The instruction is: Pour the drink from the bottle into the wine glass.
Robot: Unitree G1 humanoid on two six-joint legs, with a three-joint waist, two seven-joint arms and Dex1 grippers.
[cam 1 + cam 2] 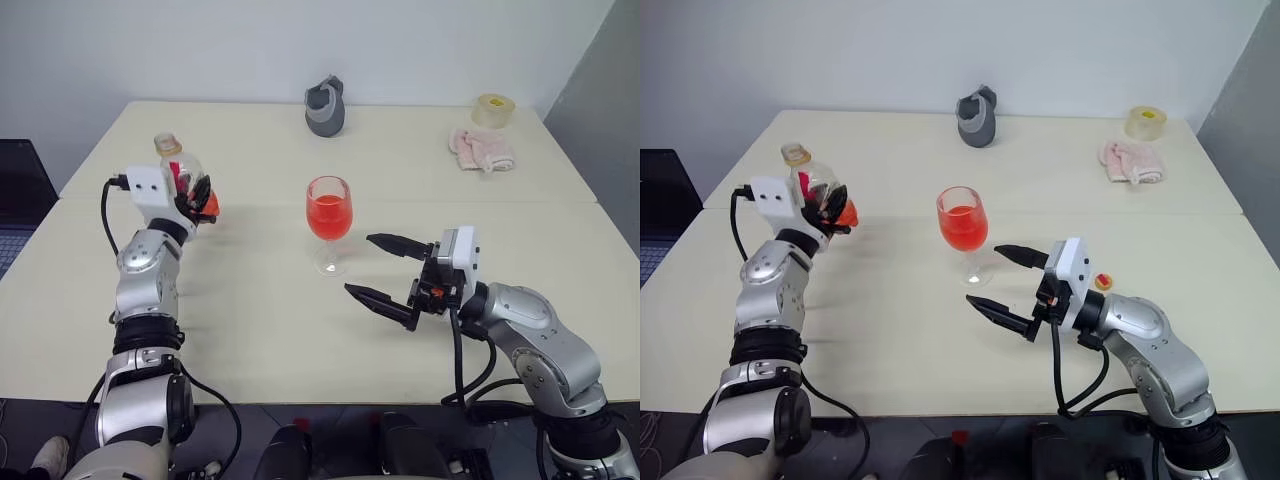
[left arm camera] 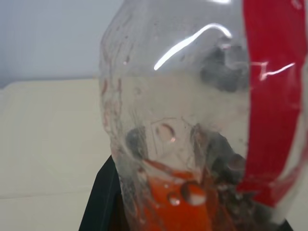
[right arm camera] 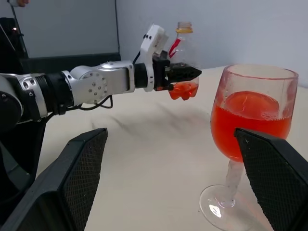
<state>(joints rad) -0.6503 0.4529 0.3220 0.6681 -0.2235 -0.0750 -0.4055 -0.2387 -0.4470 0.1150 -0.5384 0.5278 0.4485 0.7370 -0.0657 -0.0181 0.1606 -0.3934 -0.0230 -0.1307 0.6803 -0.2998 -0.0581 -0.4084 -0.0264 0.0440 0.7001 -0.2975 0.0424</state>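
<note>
From the head camera, the left gripper (image 1: 197, 197) clamps the clear plastic bottle (image 1: 178, 165) upright above the table (image 1: 250, 330), left of the wine glass (image 1: 329, 222). The stemmed glass's rounded bowl holds red-pink drink (image 1: 329, 213). The right gripper (image 1: 384, 270) hangs open just right of the stem

Left wrist: the glossy bottle wall, red label, a little drink pooled low

Right wrist: two textured black fingers (image 3: 67, 178) stand open short of the glass
</note>
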